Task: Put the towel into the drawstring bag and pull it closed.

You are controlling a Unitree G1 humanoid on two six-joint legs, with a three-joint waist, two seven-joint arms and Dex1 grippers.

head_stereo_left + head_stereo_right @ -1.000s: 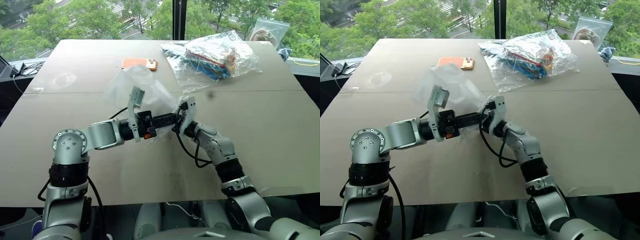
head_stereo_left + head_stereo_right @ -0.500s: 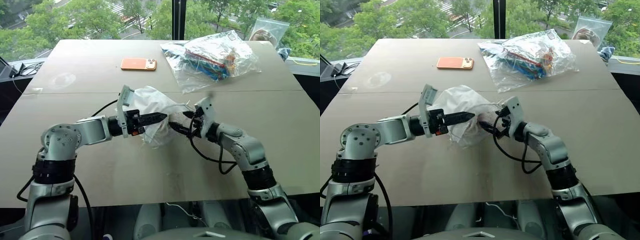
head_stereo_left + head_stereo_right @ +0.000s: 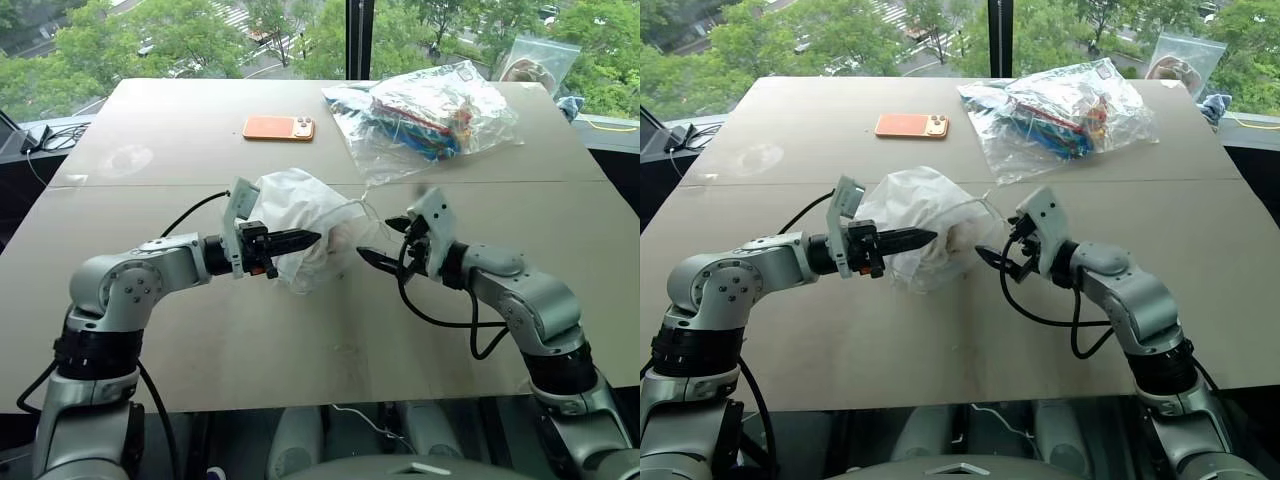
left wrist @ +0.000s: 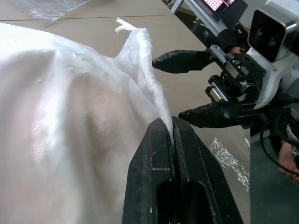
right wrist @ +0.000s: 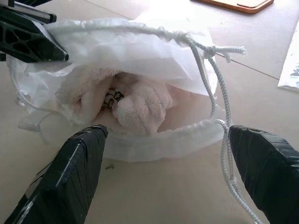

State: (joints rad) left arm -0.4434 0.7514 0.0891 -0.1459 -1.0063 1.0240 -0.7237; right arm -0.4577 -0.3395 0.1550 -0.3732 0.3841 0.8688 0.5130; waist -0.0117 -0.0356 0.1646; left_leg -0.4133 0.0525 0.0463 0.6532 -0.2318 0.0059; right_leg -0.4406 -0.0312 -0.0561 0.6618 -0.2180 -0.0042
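The left gripper [image 4: 172, 135] is clamped on the rim of the thin white fabric drawstring bag [image 3: 295, 220], holding its mouth up. Inside sits the off-white fluffy towel [image 5: 135, 105]. The right gripper [image 3: 1002, 238], jaws spread and empty, faces the loose white cords [image 5: 219, 116], presumably to draw them.

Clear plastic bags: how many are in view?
2: one full of colourful items on the table's far right; a second behind it at the far edge. Others may be hidden.

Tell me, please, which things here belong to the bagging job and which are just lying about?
Job: towel inside the drawstring bag; left gripper pinching the bag's rim; right gripper, open.
Lying about: orange phone; clear plastic bag of colourful items.
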